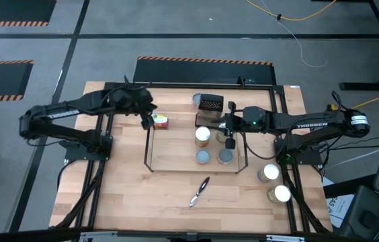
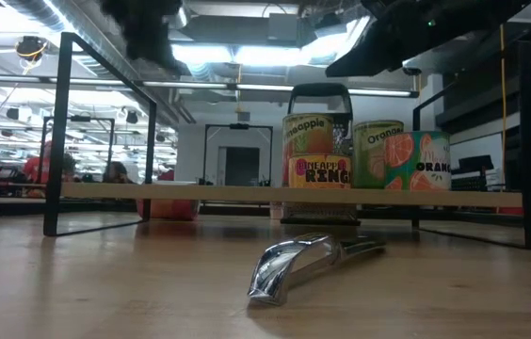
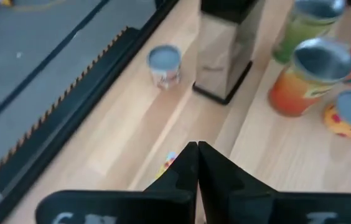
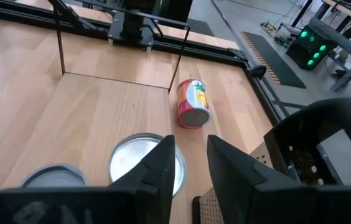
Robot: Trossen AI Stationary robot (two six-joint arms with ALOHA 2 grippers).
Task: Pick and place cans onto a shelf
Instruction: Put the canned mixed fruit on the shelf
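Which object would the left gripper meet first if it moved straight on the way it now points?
Probably the box grater. The shut left gripper aims across bare table towards the grater's base, and the small blue-topped can stands off to one side of that line. Depth is unclear, so a downward tilt could bring it to the table first.

We see the shelf (image 1: 150,144), a low black wire rack with a light wooden board, in the middle of the table. Four cans stand upright on its right part: a pineapple-rings can (image 1: 203,136), a small pale-topped can (image 1: 203,157), an orange-labelled can (image 1: 225,156), and one partly hidden behind them. A red-labelled can (image 1: 160,121) lies on its side just beyond the shelf's left corner. A small can (image 1: 197,100) stands farther back. Two silver-topped cans (image 1: 269,173) stand at the table's right side.
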